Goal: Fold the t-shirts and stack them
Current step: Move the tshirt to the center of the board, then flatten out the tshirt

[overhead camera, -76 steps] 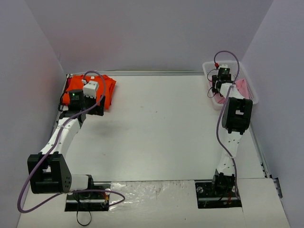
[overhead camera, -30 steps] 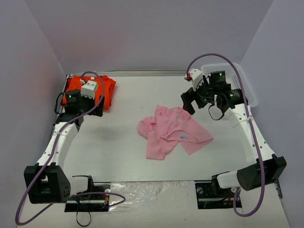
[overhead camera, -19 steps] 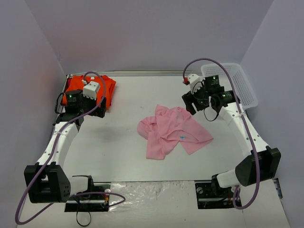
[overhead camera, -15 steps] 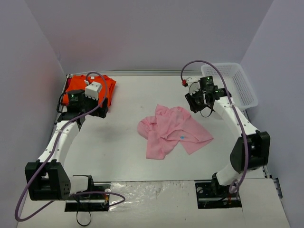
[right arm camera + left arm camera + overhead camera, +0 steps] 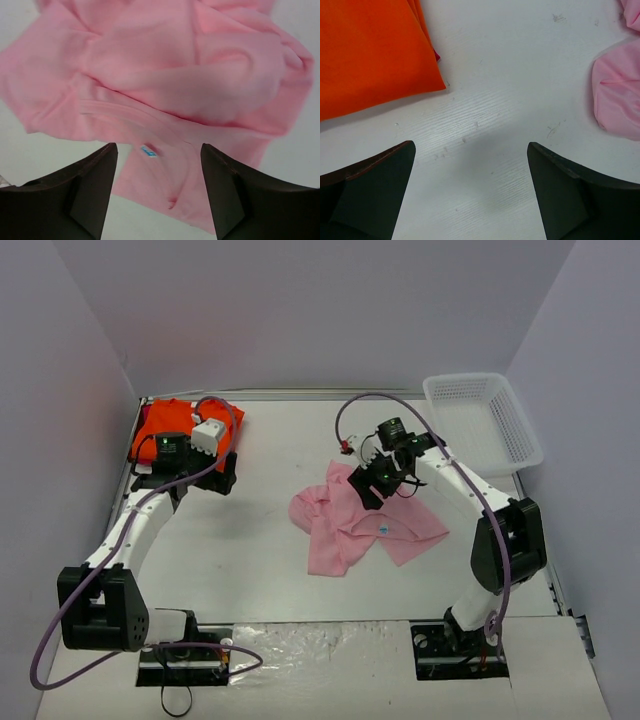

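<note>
The light pink t-shirt [image 5: 352, 525] lies crumpled in the middle of the table. My right gripper [image 5: 366, 486] hovers over its far edge. In the right wrist view this gripper [image 5: 159, 170] is open, with the pink t-shirt [image 5: 165, 85] and its small blue label [image 5: 148, 151] below the fingers and nothing between them. The bright orange t-shirt [image 5: 172, 426] lies folded in the far left corner. My left gripper [image 5: 222, 478] stands just right of it, open [image 5: 470, 165] over bare table, with the orange t-shirt [image 5: 370, 55] at upper left and the pink t-shirt [image 5: 620, 95] at the right edge.
A white mesh basket [image 5: 505, 425] with nothing in it stands at the far right against the wall. Grey walls close in the table on the left, back and right. Both arm bases sit at the near edge.
The pink t-shirt went from the basket to the table's middle early on. My right gripper has swung left from beside the basket to above the pink t-shirt. My left gripper has shifted right, off the orange t-shirt.
</note>
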